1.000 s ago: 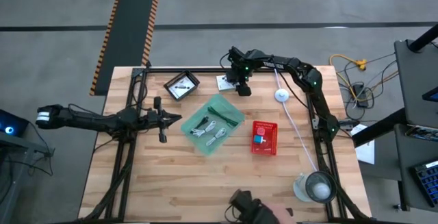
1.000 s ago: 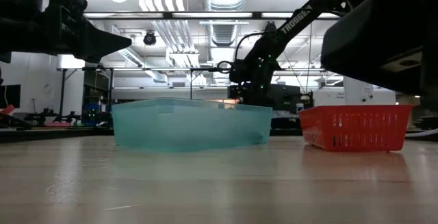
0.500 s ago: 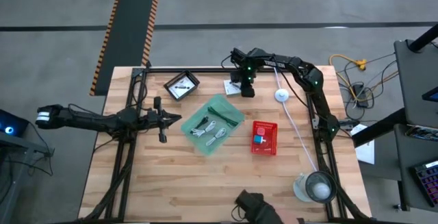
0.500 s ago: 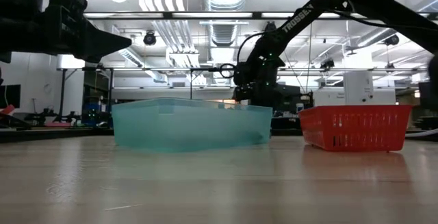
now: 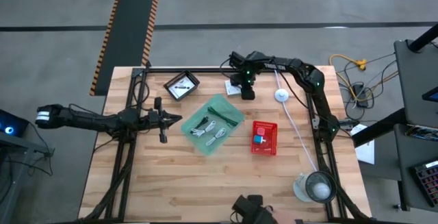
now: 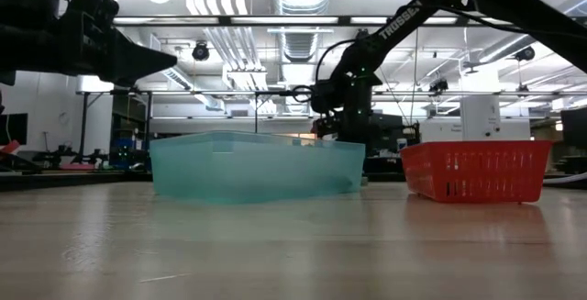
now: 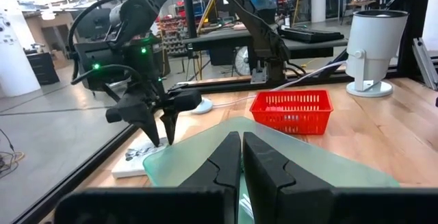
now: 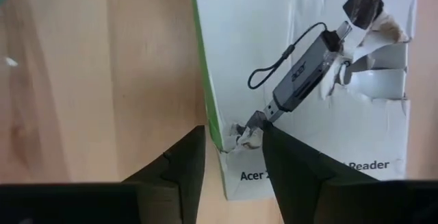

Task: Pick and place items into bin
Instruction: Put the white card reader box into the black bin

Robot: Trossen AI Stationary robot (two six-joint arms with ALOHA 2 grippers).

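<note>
A flat white printed packet (image 8: 356, 125) with a dark card reader (image 8: 301, 80) under its torn plastic lies near the table's far edge (image 5: 230, 85). My right gripper (image 8: 233, 159) is open and points down over the packet's green-edged corner (image 8: 213, 125), one finger on each side of that edge. It also shows in the high view (image 5: 246, 92) and the left wrist view (image 7: 159, 131). My left gripper (image 7: 241, 152) is shut and waits left of the teal bin (image 5: 237, 116), touching nothing. White coiled cables (image 5: 211, 129) lie in the bin. My right gripper comes at the packet from above, its fingers (image 8: 294, 172) pointing down beside the torn corner (image 8: 243, 135) by the card reader's plug. The packet lies flat on the table. I cannot tell whether the fingertips touch it.
A red basket (image 5: 274, 125) with a small blue and red item stands right of the bin. A black tray (image 5: 182, 85) sits at the far left. A white round puck (image 5: 280, 95) with its cable and a white lamp-like device (image 5: 316, 186) are on the right. A person's hand (image 5: 252, 209) shows at the near edge.
My right gripper has shifted a little toward the table's right and near side, staying over the packet. A person's dark device that blocked the right of the low view has drawn back toward the near edge.
</note>
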